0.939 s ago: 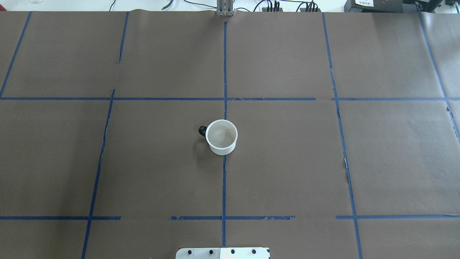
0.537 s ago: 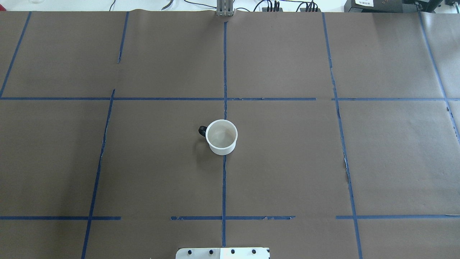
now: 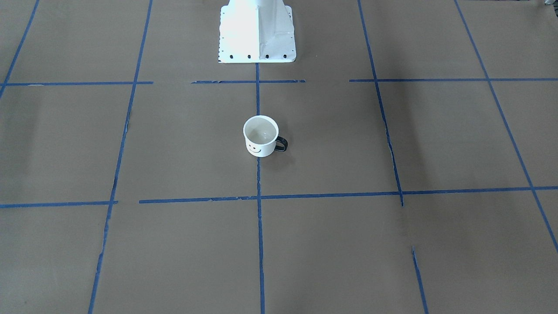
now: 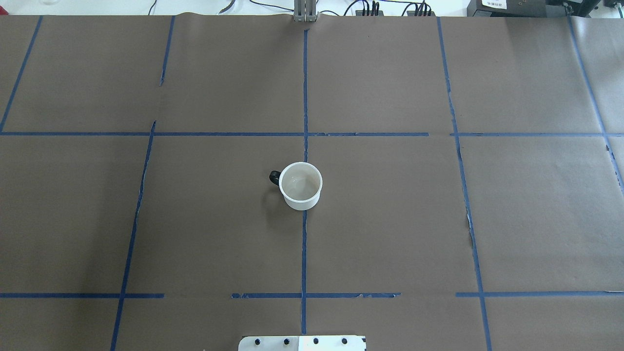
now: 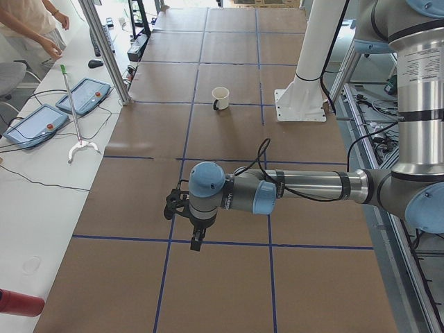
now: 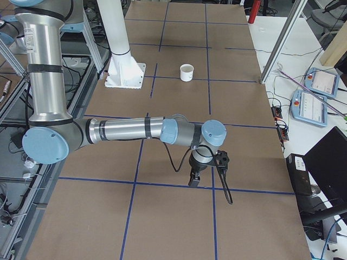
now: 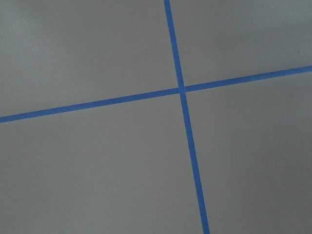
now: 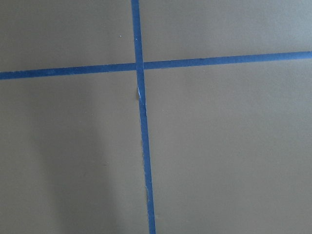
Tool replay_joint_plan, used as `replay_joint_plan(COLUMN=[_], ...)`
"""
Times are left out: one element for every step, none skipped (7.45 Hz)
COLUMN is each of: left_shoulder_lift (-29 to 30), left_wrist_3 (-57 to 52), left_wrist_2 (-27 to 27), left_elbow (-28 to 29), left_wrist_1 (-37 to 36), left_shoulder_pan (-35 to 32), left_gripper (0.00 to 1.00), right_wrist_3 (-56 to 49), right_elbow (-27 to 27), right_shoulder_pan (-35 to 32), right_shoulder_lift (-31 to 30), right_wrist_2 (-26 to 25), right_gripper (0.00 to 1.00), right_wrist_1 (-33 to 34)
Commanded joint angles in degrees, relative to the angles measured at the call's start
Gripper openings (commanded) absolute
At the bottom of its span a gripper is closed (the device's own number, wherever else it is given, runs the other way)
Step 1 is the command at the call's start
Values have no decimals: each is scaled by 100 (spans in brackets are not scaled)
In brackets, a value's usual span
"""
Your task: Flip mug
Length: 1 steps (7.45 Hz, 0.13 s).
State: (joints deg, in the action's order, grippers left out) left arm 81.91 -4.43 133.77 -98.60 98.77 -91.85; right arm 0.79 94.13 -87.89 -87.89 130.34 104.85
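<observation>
The mug (image 4: 301, 185) stands upright, mouth up, near the table's middle on the centre tape line. Its black handle points to the robot's left. Its smiley face shows in the front-facing view (image 3: 260, 136). It also shows small in the left view (image 5: 220, 98) and the right view (image 6: 186, 72). My left gripper (image 5: 196, 243) hangs over the table's left end, far from the mug. My right gripper (image 6: 193, 180) hangs over the right end, also far. Both show only in side views, so I cannot tell whether they are open or shut.
Brown paper with a blue tape grid (image 4: 304, 97) covers the table. A white post stands at the near edge behind the mug. Teach pendants (image 5: 83, 96) and a person (image 5: 31, 28) are beside the table's far side.
</observation>
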Motion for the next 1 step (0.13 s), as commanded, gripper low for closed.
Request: replay_joint_plan(left_shoulder_lift=[0], left_wrist_3=[4], left_wrist_2=[0], left_elbow=[25], left_wrist_1=[29], left_shoulder_pan=[0], left_gripper=[100], right_wrist_3=[0], right_elbow=[0], right_shoulder_pan=[0], right_shoulder_lift=[-9], right_wrist_2=[0], right_gripper=[100], right_wrist_1=[0])
